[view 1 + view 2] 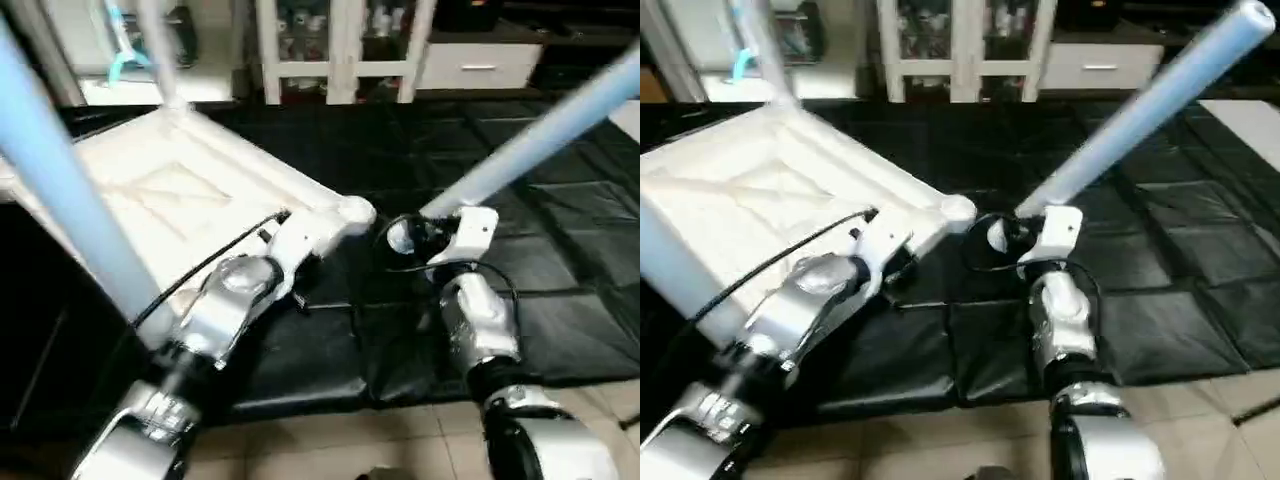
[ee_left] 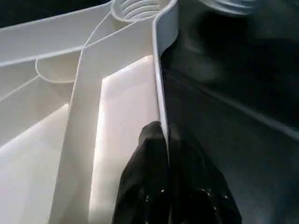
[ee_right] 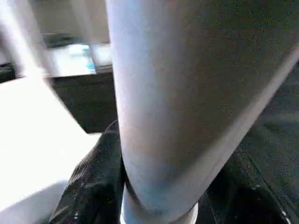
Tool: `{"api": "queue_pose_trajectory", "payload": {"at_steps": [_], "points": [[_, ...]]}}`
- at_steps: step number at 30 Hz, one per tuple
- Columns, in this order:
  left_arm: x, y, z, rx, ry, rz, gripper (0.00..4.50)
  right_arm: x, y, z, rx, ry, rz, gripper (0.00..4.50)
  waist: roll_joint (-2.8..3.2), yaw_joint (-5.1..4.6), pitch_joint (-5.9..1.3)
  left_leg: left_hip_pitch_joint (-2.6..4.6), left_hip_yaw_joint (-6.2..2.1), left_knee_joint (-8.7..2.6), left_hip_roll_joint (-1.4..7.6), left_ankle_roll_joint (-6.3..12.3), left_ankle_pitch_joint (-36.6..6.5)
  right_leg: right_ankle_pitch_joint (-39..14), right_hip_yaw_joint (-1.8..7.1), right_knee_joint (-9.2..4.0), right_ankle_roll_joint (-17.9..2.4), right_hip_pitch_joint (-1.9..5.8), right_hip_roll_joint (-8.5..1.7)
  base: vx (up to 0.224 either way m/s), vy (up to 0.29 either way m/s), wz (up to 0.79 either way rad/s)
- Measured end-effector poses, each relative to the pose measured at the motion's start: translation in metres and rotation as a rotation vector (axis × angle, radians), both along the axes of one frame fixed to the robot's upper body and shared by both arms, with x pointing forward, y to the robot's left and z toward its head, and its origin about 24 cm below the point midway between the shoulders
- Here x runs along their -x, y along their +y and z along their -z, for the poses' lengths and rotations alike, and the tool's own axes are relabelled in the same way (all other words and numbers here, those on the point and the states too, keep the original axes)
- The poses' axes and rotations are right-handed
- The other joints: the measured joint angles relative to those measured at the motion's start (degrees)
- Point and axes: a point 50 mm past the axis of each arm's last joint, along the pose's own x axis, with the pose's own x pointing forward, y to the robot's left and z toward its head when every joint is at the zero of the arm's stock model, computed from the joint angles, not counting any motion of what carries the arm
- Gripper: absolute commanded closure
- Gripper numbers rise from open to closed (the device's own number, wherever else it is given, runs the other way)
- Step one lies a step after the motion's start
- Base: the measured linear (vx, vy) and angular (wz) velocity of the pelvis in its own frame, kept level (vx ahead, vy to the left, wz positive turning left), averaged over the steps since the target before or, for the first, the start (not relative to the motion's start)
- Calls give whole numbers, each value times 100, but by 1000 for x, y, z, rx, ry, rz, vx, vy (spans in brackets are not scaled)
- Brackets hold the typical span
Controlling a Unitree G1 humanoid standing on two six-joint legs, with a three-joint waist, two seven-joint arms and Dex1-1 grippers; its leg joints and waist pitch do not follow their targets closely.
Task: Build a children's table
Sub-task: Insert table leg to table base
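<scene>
The white table top [image 1: 180, 190] lies underside up on the black mat, its ribs showing. My left gripper [image 2: 161, 133] is shut on its near rim, a short way from a round corner socket [image 1: 355, 210]. My right gripper [image 1: 415, 237] is shut on a long white leg [image 1: 530, 140] near its lower end. That leg slants up and away to the right. Its threaded end [image 2: 233, 4] hangs just beside the socket [image 2: 140, 7], outside it. Two other legs stand up from the top, one close at the left [image 1: 60, 170] and one at the far corner [image 1: 160, 50].
The black padded mat [image 1: 560, 270] covers a raised table under the work, with pale tiles [image 1: 380, 440] below its near edge. A white glass-door cabinet [image 1: 340, 50] and a drawer unit [image 1: 480, 65] stand along the back.
</scene>
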Motion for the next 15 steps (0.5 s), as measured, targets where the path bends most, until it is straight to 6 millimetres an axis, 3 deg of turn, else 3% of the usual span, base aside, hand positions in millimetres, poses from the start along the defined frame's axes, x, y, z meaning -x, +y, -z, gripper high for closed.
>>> {"api": "queue_pose_trajectory", "payload": {"at_steps": [2, 8, 13, 15], "points": [[5, 3, 1, -4, -3, 75, 450, -7, -8, -20, -6, -65, -62, 264, 12, 105, 7, 3, 10, 6, 0, 3, 2, 5, 4, 0, -7, 4, -4, 0, 0, 0], [16, 12, 3, -33, -20, 219, 450, -16, -36, -82, -8, -260, -195, 264, 1, 242, 3, 10, 21, 12, 1, 7, 6, 5, 3, 4, -7, 19, -14, 0, 0, 0], [22, 19, 3, -32, -22, 289, 450, -5, -47, -94, 7, -253, -420, 264, -4, 257, 4, 7, 25, 12, -1, 9, 6, 5, 6, 3, -6, 16, -17, 0, 0, 0], [26, 24, 3, -21, -11, 328, 450, 11, -47, -89, 48, -189, -630, 264, -5, 275, 4, 7, 24, 11, 1, 13, 4, 3, 4, 0, -4, 17, -15, 0, 0, 0]]}}
